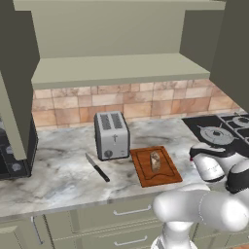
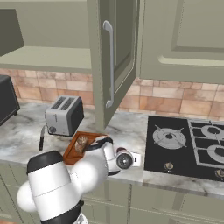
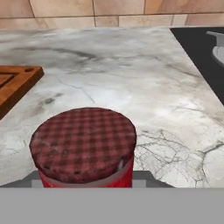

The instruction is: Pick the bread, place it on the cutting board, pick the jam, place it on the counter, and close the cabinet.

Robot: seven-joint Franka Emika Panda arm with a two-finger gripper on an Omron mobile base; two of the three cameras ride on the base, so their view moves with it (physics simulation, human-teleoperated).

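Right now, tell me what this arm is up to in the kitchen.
The bread already lies on the cutting board beside the toaster. The arm has the jam down low over the counter, between the board and the stovetop; whether the jar is set down and released is hard to tell. The cabinet doors hang open, shelf bare.

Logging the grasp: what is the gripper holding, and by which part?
The small red jam jar, apparently gripped by its sides below the checked lid; the fingertips themselves are hidden.
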